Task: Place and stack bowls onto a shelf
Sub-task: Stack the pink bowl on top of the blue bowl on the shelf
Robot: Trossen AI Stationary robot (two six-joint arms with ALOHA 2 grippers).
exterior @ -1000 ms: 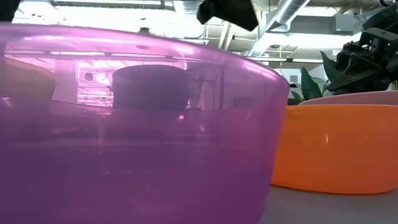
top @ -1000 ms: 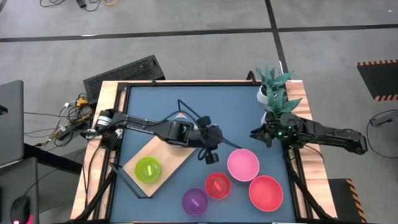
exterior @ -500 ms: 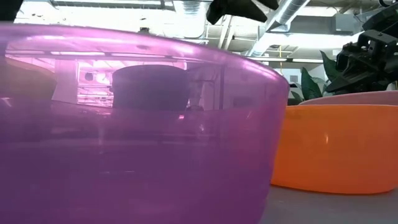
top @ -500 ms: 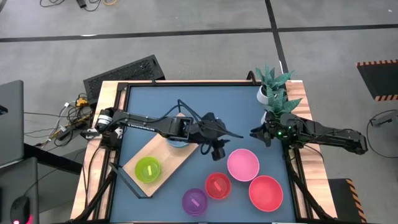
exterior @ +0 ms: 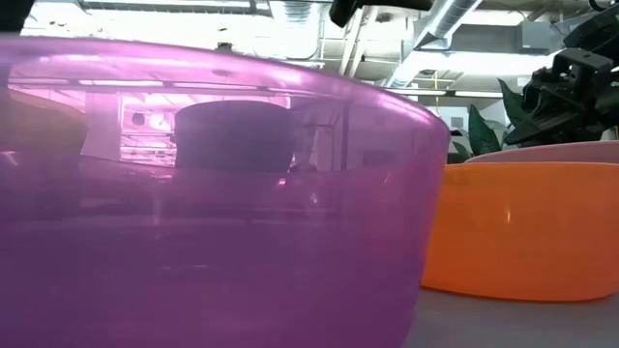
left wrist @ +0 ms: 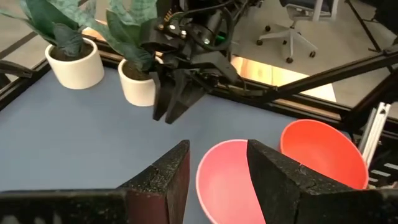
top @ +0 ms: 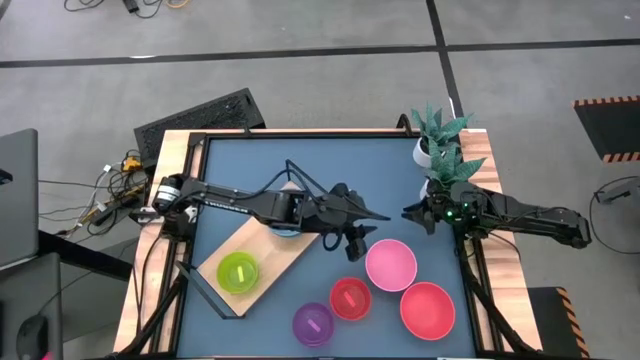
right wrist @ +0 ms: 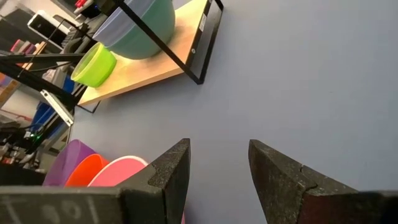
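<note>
High view first: the shelf (top: 255,262) sits angled on the left half of the blue table (top: 250,165), with a lime green bowl (top: 238,271) on its near end and a blue bowl stacked in a dark green bowl (top: 284,228) at the far end, mostly hidden under the left arm. The left gripper (top: 356,243) is out over the table between the shelf and the pink bowl (top: 390,264), not touching anything. From its wrist cam the fingers (left wrist: 166,177) are parted with nothing between them, pink bowl just ahead.

Rest of the bowls are loose on the table: small red bowl (top: 350,298), purple bowl (top: 313,323), and the big red bowl (top: 427,309) right beside the pink one.

The right gripper (top: 414,214) waits at the right edge next to the two white plant pots (top: 428,152). Jaws are partly open and empty in its own wrist view, pointing across bare table toward the shelf.

Low view is mostly the purple bowl, with a red bowl, the pink bowl's rim and the right gripper at the right.
</note>
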